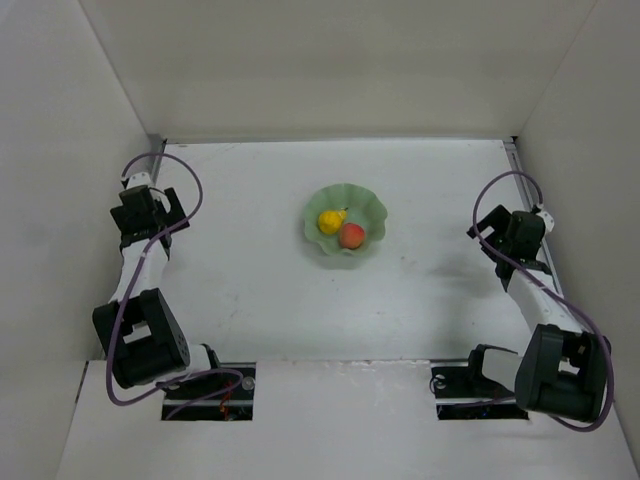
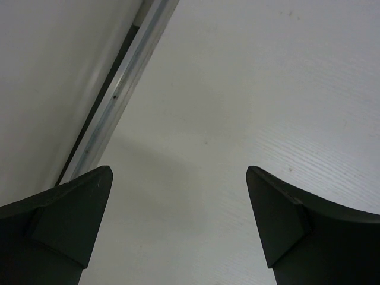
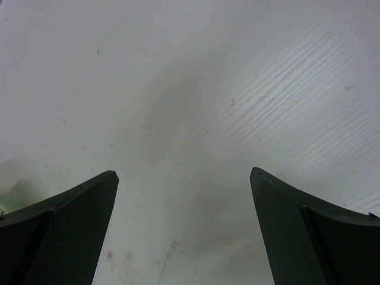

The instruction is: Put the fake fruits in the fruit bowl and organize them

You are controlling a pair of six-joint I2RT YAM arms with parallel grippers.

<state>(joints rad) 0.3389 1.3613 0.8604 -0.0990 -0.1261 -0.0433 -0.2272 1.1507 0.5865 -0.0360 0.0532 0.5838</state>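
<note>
The mint-green fruit bowl [image 1: 367, 207] with a wavy rim sits in the middle of the table. The yellow pear [image 1: 329, 221] and the orange-red peach [image 1: 351, 236] lie side by side inside it. My left gripper [image 1: 158, 205] is far left of the bowl, near the left wall, open and empty. In the left wrist view its gripper [image 2: 179, 173] has only bare table between its fingers. My right gripper [image 1: 488, 232] is far right of the bowl, open and empty. The right wrist view shows its gripper [image 3: 184, 173] over bare table. The fruits are out of both wrist views, and only a sliver of the bowl shows at the left edge of the right one.
White walls enclose the table on the left, back and right. A metal rail [image 2: 122, 89] runs along the foot of the left wall close to my left gripper. Purple cables [image 1: 190, 195] loop off both arms.
</note>
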